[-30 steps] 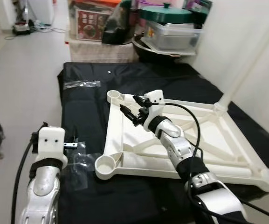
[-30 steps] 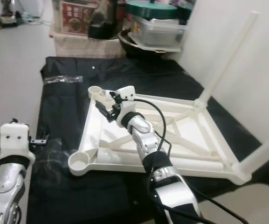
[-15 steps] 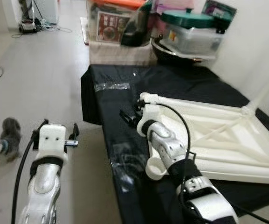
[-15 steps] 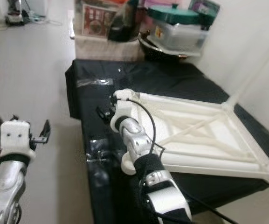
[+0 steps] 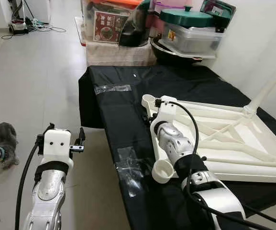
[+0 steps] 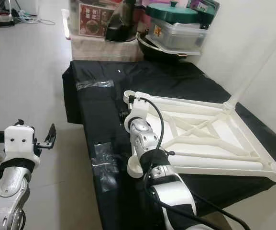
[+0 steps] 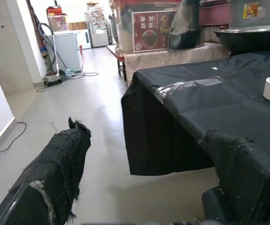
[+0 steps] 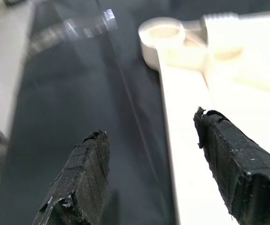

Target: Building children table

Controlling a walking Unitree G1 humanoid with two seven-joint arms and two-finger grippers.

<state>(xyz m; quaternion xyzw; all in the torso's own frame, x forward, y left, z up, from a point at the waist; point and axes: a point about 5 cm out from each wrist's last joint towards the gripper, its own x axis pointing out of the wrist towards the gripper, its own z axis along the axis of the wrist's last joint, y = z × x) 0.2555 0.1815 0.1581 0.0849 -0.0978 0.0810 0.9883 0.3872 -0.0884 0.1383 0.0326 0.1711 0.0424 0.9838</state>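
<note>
Right gripper (image 8: pixel 149 173) held wide open, empty, astride table frame (image 5: pixel 233 143) edge; empty leg socket (image 8: pixel 162 33) at 12 o'clock. Left gripper (image 7: pixel 139 178) open, empty. Slow, centred approach advised.

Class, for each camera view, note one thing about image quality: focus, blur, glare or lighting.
Left eye view: sharp, evenly lit; clear tape on the black cloth glints. Right eye view: equally crisp. Left wrist view: the room is in focus, the left tool looms dark and soft. Right wrist view: background blurred, the white table frame washed out beside the right tool.
</note>
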